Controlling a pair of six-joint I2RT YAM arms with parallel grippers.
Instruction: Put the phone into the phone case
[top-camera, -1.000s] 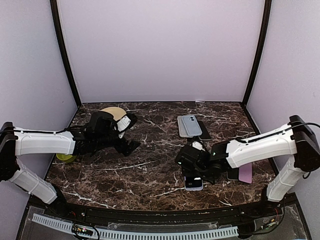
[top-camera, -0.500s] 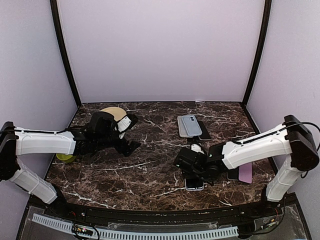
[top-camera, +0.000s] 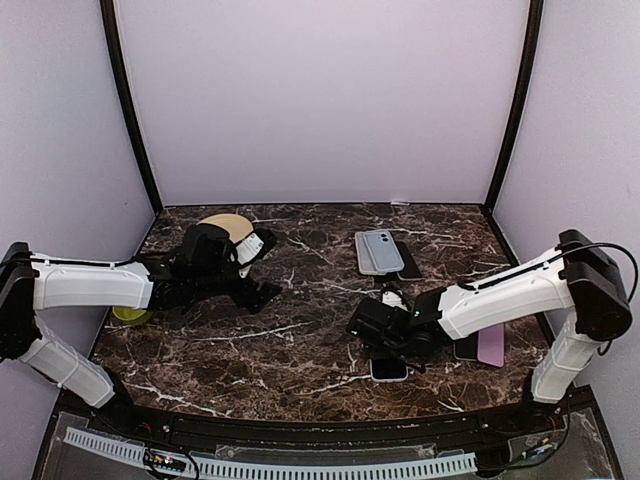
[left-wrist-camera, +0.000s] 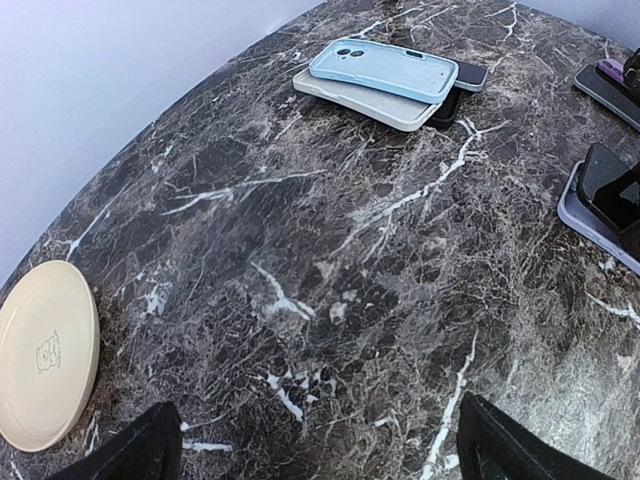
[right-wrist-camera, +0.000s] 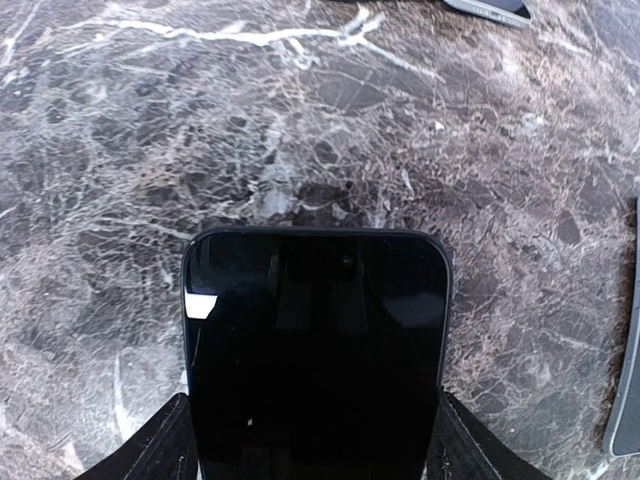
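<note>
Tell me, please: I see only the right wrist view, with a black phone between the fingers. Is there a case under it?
Observer: Yes. The left wrist view shows the phone tilted over a pale case lying flat on the table.
Operator: Where is the left hand?
Observer: The left hand is open and empty, far off beside a cream plate.
Operator: Are other cases near?
Observer: At the back, a light blue case lies stacked on a white one.
</note>
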